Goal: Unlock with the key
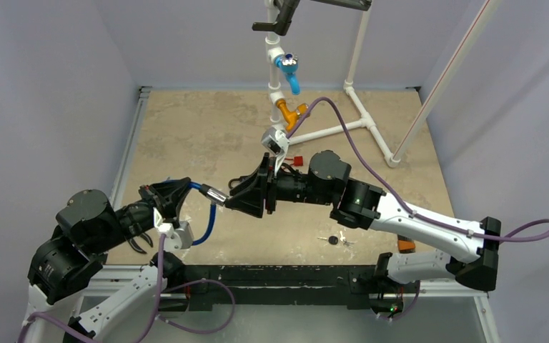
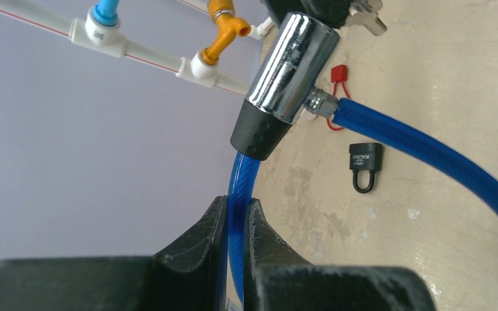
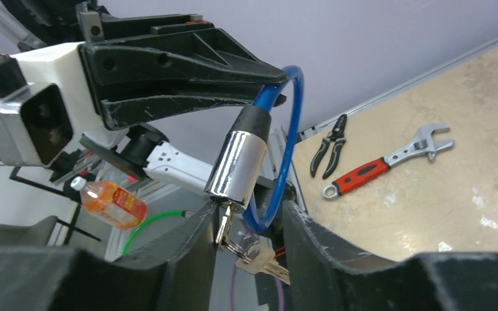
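Observation:
A blue cable lock hangs in the air above the table's middle, its chrome cylinder (image 1: 214,194) (image 2: 292,68) (image 3: 240,162) joined to the blue cable (image 2: 240,188) (image 1: 207,225). My left gripper (image 2: 237,207) (image 1: 184,189) is shut on the cable just below the cylinder's black cap. The key (image 3: 224,223) sits in the keyhole at the cylinder's end, and a ring with a second key (image 3: 266,259) dangles from it. My right gripper (image 3: 249,214) (image 1: 241,196) stands open around the key. The key lies close beside its left finger; the right finger is well apart.
A white pipe frame with a blue valve (image 1: 288,70) and an orange valve (image 1: 289,111) stands at the back. A small black padlock (image 2: 366,165), a red padlock (image 2: 339,74), a red-handled wrench (image 3: 382,168), pliers (image 3: 327,152) and loose keys (image 1: 336,240) lie on the table.

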`<state>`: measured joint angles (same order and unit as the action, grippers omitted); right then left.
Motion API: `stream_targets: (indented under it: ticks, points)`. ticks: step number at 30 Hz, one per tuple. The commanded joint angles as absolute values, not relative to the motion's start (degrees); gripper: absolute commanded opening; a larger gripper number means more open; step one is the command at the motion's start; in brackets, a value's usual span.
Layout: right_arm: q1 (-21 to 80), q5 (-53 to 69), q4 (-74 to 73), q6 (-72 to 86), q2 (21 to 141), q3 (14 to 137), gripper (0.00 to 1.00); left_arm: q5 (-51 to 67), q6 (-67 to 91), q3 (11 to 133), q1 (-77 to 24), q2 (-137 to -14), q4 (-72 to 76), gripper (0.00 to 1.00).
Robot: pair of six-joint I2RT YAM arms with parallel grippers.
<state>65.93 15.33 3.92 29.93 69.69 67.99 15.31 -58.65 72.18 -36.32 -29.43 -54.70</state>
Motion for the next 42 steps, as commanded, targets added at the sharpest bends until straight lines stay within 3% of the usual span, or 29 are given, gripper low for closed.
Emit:
stream_targets:
  ticks: [1, 6, 25, 29, 34, 39, 40, 42]
  points:
    - [65.88, 11.59, 5.14, 27.96, 67.04, 68.03, 0.49, 24.84, -54.45, 71.89, -37.09, -29.55, -51.93, 0.0]
    - [65.74, 12.11, 2.08, 27.18, 66.1, 69.4, 0.6, 23.33, -53.88, 70.32, -37.15, -28.38, -52.85, 0.0]
    - [65.88, 23.36, -11.84, 24.88, 74.05, 80.47, 0.65, 19.28, -54.4, 70.52, -37.11, -29.3, -53.39, 0.0]
    - [65.83, 22.89, -13.83, 24.17, 75.82, 82.2, 0.54, 19.03, -54.53, 70.57, -37.12, -29.53, -53.24, 0.0]
    - [65.83, 20.65, -15.73, 22.78, 76.85, 84.09, 0.18, 20.74, -53.98, 70.98, -37.14, -29.6, -54.0, 0.0]
    - [65.83, 19.03, -15.99, 19.71, 75.94, 83.99, 0.01, 26.59, -50.46, 73.63, -37.09, -31.25, -59.09, 0.0]
    - [65.83, 18.8, -16.18, 18.9, 75.67, 84.0, 0.0, 28.55, -48.84, 74.4, -37.09, -31.93, -60.5, 0.07]
    - [65.79, 18.46, -17.14, 17.49, 75.19, 84.26, 0.0, 31.63, -44.35, 75.31, -37.1, -33.19, -62.04, 0.38]
